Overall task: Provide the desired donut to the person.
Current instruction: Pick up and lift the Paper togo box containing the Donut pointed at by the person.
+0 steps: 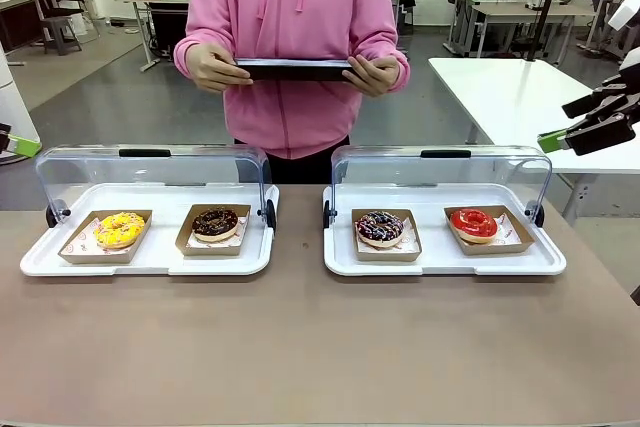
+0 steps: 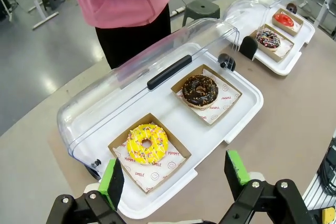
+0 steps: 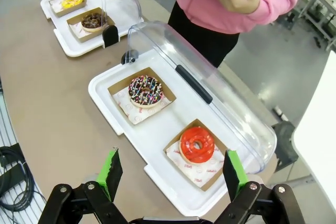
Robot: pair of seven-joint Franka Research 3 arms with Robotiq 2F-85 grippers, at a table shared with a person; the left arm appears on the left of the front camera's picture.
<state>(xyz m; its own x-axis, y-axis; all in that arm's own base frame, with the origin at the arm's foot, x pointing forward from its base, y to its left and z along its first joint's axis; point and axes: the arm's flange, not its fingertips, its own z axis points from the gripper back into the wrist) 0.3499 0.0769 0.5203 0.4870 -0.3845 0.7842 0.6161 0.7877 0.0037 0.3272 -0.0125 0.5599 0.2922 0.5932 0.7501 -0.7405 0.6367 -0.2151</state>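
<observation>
The brown bench [image 1: 300, 347] runs the full width of the front view. Behind its far edge stands the person [image 1: 295, 47] in a pink hoodie, facing the middle. Two white trays sit side by side along the far half of the bench: the left tray [image 1: 150, 262] towards the left end and the right tray [image 1: 440, 265] towards the right end. Each has its clear domed lid [image 1: 150, 172] [image 1: 440, 175] swung up and back on the far side. The right gripper [image 1: 558, 123] hangs in the air off the bench's far right corner, its jaws spread wide with nothing between them. The left gripper [image 2: 172, 161] hovers by the left end of the left tray, its jaws also wide apart and empty. The person grips a dark tablet [image 1: 295, 69] level in both hands at waist height. Four donuts each lie in a brown card holder. The yellow donut [image 1: 120, 230] and the chocolate donut [image 1: 215, 223] are in the left tray. The sprinkled donut [image 1: 380, 228] and the red donut [image 1: 474, 223] are in the right tray. I cannot tell which one is wanted.
</observation>
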